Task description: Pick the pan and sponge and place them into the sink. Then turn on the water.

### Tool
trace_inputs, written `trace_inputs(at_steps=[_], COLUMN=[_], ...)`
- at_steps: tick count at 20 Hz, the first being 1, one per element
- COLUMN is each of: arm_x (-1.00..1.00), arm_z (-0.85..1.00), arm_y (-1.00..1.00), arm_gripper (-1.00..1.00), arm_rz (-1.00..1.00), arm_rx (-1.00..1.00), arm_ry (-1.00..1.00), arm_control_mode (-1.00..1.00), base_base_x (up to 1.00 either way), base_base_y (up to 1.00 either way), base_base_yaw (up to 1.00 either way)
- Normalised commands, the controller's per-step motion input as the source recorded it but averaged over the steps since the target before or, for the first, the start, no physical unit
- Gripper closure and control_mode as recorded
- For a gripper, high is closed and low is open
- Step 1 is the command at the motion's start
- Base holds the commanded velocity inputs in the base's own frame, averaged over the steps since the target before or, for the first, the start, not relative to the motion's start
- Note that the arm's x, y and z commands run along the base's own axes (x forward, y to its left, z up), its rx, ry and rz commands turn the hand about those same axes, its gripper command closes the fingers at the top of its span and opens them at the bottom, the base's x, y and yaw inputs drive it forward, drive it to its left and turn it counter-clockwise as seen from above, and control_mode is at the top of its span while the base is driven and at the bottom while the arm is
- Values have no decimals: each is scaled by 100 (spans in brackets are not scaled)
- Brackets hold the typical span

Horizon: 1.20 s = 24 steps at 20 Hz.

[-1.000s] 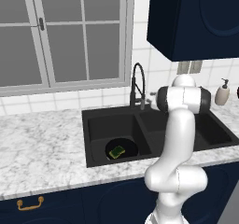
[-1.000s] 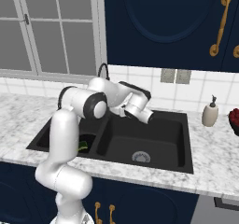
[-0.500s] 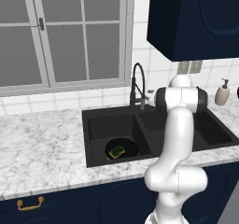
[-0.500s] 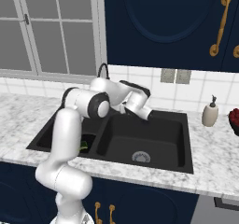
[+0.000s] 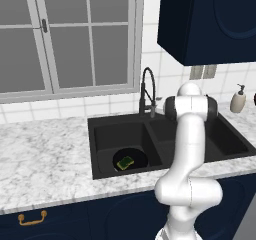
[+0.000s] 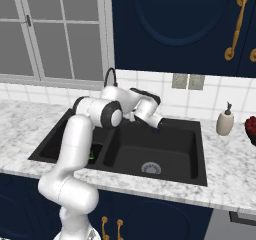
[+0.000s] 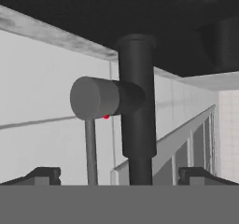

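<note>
Marble counter point(image 5: 45, 159), no legible writing. Black sink point(image 5: 102, 129) held pan point(image 5: 136, 156) with yellow-green sponge point(image 5: 125, 162). Gripper point(image 7: 119, 174) jaws apart, flanking faucet point(image 7: 136, 106).

A white-and-grey marbled worktop point(image 5: 45, 154) runs along a wall of white tiles point(image 6: 165, 101). At ten o'clock in the left base view a large grey-framed window point(image 5: 65, 36) with pane bars sits above the tiles. Dark navy upper cabinets point(image 5: 210, 21) hang at one o'clock; one door carries a brass handle point(image 6: 235, 26). Navy lower cabinets point(image 5: 75, 216) stand below, with a brass pull point(image 5: 31, 218) at seven o'clock. A twin wall outlet point(image 6: 187, 81) is set in the tiles. The light is even and soft.
</note>
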Motion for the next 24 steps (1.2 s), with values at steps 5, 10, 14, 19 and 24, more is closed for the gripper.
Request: trace_inputs(at_steps=[5, 10, 14, 19, 24], arm_x=[32, 29, 25, 9, 4], arm_z=[-24, -5, 0, 0, 3], arm_y=[0, 0, 0, 0, -6], arm_gripper=[-100, -100, -100, 100, 100], arm_rz=[0, 0, 0, 0, 0], arm_rx=[0, 0, 0, 0, 7], arm_ry=[0, 0, -1, -7, -9], arm_control_mode=[-100, -100, -100, -100, -100], base_base_x=[0, 0, 0, 0, 0], base_base_y=[0, 0, 0, 0, 0], base_base_yaw=[0, 0, 0, 0, 0])
